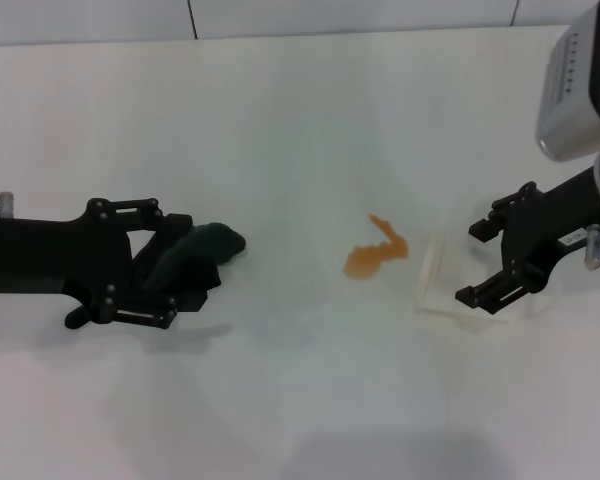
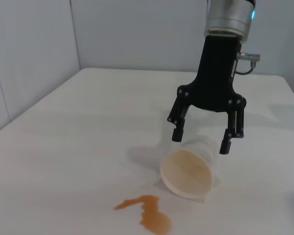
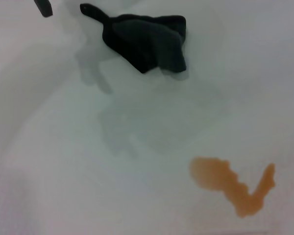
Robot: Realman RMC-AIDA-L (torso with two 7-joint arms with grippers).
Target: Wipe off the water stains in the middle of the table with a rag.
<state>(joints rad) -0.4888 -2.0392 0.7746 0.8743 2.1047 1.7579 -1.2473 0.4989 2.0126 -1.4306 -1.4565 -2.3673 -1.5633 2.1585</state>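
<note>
The water stains (image 1: 372, 255) are a small orange puddle with a zigzag tail in the middle of the white table (image 1: 280, 400). They also show in the left wrist view (image 2: 149, 215) and the right wrist view (image 3: 225, 181). The dark green rag (image 1: 208, 248) lies left of them, between the spread fingers of my left gripper (image 1: 190, 262), its end sticking out past the fingertips toward the stain. In the right wrist view only one fingertip shows, and it stands apart from the rag. My right gripper (image 1: 475, 265) is open.
A translucent plastic cup (image 1: 430, 280) lies on its side just right of the stain, its mouth toward the stain (image 2: 188, 171). The right gripper (image 2: 200, 139) straddles the cup's base end. A wall runs along the table's far edge.
</note>
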